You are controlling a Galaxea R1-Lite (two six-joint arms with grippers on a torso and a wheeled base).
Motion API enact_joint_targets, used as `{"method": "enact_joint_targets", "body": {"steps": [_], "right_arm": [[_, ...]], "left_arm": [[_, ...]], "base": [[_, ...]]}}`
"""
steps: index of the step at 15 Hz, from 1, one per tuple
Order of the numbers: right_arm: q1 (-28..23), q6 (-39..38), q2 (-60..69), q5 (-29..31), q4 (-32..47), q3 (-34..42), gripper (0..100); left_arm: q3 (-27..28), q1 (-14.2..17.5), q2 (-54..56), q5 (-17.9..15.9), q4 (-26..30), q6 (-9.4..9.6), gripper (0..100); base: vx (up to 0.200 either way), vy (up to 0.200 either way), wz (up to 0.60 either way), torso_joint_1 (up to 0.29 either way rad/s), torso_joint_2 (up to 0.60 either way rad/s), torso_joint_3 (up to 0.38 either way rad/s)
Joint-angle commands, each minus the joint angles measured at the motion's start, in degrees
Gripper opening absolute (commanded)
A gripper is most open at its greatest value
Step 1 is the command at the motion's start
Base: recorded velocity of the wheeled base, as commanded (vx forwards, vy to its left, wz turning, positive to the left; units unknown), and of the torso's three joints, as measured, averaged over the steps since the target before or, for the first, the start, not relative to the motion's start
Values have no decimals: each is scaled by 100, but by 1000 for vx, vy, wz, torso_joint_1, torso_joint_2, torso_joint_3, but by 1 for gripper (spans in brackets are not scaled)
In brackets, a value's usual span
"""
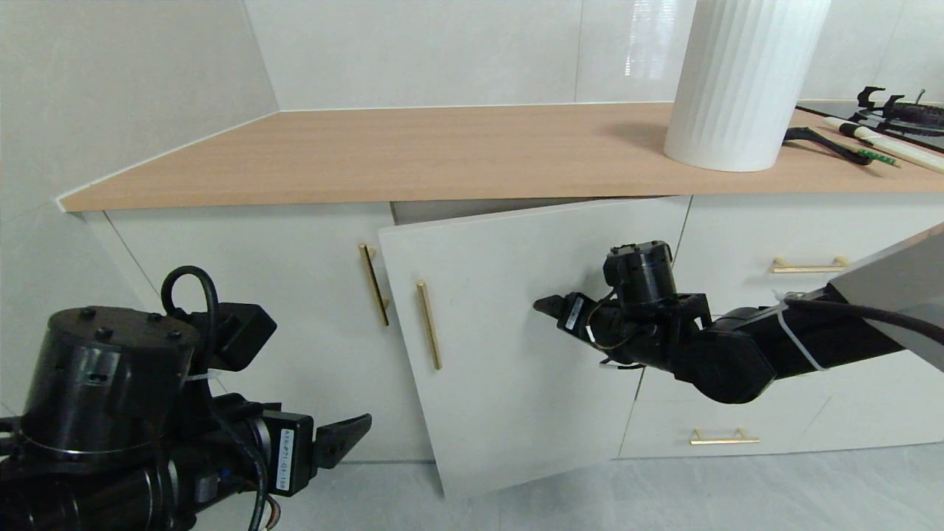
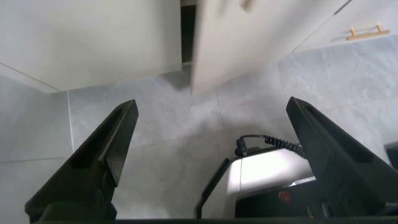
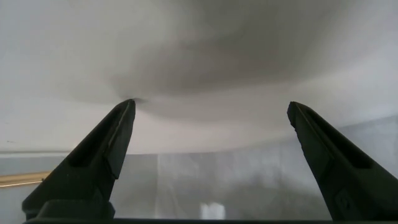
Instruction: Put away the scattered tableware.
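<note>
Tableware is a black-handled utensil and pale sticks with a green band. Both lie on the wooden tabletop at its right end, just beside a tall white ribbed cylinder. A black hob grate sits behind them at the far right corner.

Both arms are below the tabletop's front edge, well apart from the tableware, and neither holds anything.

Right gripper is level with the middle of the white cabinet door, which stands ajar on its slim brass bar handle side. In the right wrist view its fingers are spread wide, with the door face close in front. One tip looks right up against the door, but I cannot tell if it touches.

Left gripper is low, in front of the neighbouring closed door near the floor. Its fingers are also spread wide over grey floor tiles, with the ajar door's bottom edge and the dark gap beside it ahead.

The drawer fronts right of the door carry short brass handles.
</note>
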State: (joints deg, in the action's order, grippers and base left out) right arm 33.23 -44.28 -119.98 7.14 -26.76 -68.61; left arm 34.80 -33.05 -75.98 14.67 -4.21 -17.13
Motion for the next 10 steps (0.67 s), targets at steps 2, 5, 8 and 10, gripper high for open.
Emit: {"method": "enact_joint_targets", "body": {"steps": [2,5,8,10], "right_arm": [[-1,-72,-175,85,4,-179,100],[-45,-310,-272,323,4,-416,100],[-124,-485,-430,666,4,-698,100],[-185,-503,-430,692,4,-724,100]], "left_arm": [[0,0,-13,1,-1,-1,100],[0,0,-13,1,-1,-1,100],[0,0,-22,-8,-1,-1,100],[0,0,-22,-8,-1,-10,100]], "base": [[0,0,0,0,0,0],[0,0,0,0,0,0],[0,0,0,0,0,0],[0,0,0,0,0,0]]}}
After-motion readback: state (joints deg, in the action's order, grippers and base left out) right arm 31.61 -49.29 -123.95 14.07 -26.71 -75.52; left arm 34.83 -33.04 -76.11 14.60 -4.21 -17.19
